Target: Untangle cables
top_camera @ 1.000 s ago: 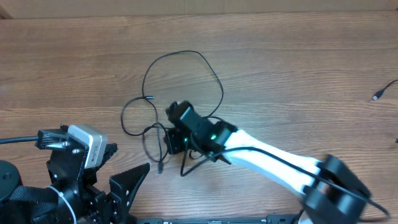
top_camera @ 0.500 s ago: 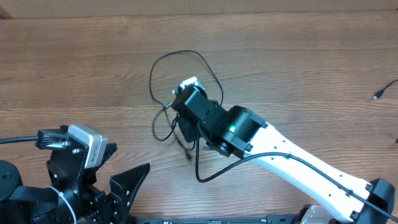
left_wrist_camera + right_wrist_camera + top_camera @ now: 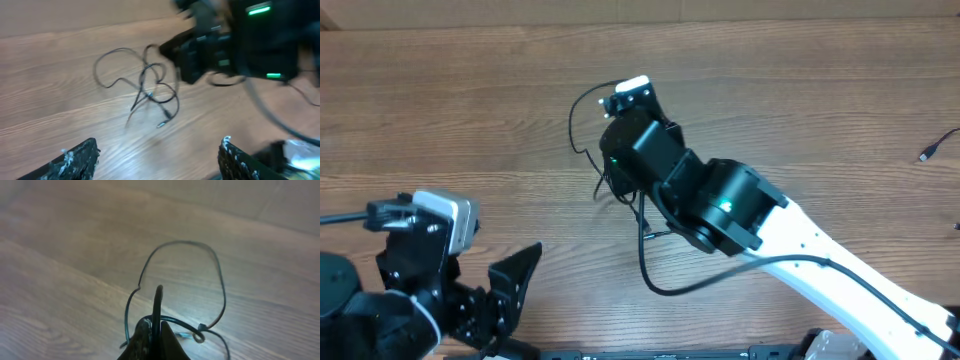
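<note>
The cables (image 3: 150,92) are thin black cords looped into a loose tangle being lifted off the wooden table, with a small plug (image 3: 163,122) at the near end. From overhead only a loop of the cables (image 3: 571,128) and a few strands show beside the right arm. My right gripper (image 3: 159,326) is shut on one black strand that rises between its fingers, and a wide loop (image 3: 220,280) lies beyond it. Overhead, the right gripper (image 3: 616,170) sits over the tangle and hides most of it. My left gripper (image 3: 155,147) stands open near the front edge, short of the cables, holding nothing.
The right arm's own thicker black wire (image 3: 650,282) curves over the table below the tangle. Another cord end with a plug (image 3: 928,152) lies at the far right edge. The left arm (image 3: 420,260) fills the front left corner.
The right gripper has moved toward the far side of the table, lifting the strand and pulling the loops up. The left gripper has shifted slightly left and opened wider.
</note>
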You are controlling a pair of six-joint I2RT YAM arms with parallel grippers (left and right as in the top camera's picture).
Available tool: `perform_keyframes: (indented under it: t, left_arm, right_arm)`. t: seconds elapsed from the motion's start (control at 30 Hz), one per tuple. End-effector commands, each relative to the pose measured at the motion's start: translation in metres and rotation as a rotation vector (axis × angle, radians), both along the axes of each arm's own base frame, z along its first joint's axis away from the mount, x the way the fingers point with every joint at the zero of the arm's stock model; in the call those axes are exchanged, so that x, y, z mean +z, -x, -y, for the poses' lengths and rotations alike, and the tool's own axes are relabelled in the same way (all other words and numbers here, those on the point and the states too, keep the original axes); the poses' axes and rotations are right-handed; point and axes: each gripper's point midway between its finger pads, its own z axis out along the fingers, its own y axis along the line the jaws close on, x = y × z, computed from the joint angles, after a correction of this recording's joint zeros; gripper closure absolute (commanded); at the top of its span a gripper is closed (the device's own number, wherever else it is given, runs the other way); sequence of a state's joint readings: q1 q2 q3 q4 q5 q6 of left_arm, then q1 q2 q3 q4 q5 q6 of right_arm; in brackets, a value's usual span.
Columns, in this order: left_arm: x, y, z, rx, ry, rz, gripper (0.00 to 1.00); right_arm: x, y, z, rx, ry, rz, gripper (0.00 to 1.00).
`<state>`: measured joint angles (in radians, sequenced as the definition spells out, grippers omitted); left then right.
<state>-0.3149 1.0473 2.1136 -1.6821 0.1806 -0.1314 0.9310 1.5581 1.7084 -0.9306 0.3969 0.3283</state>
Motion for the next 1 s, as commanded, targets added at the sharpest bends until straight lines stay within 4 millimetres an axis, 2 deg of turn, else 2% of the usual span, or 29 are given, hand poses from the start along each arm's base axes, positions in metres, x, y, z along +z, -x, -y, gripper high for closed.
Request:
perform_keyframes:
  t: [0.0,0.2,0.37,0.47,0.57,0.7,0.83,0.97]
  left_arm:
    - [-0.013,-0.013,-0.008,0.064,-0.043,-0.027,0.23]
    - [-0.035,-0.035,0.006,0.035,-0.030,-0.083,0.23]
    - [-0.054,-0.053,0.037,-0.133,-0.017,-0.088,0.23]
    - [-0.064,-0.060,0.052,-0.245,-0.032,-0.058,0.23]
    - [-0.073,-0.073,0.058,-0.278,-0.058,-0.041,0.23]
    - [-0.085,-0.083,0.064,-0.320,-0.079,-0.034,0.31]
    - [-0.094,-0.084,0.076,-0.430,-0.095,-0.029,0.46]
    - [-0.101,-0.085,0.083,-0.491,-0.098,-0.036,0.53]
  right_arm:
    - [0.064,0.004,0.021,-0.061,-0.119,0.122,0.96]
    - [0.097,0.015,0.037,-0.066,-0.196,0.184,0.96]
    - [0.110,0.025,0.048,-0.058,-0.224,0.195,0.96]
    - [0.109,0.034,0.040,0.007,-0.248,0.159,0.96]
    - [0.105,0.044,0.029,0.084,-0.272,0.112,0.96]
    - [0.106,0.048,0.024,0.100,-0.308,0.089,0.96]
    - [0.111,0.053,0.016,0.141,-0.346,0.080,0.96]
    - [0.119,0.057,0.010,0.160,-0.412,0.061,0.96]
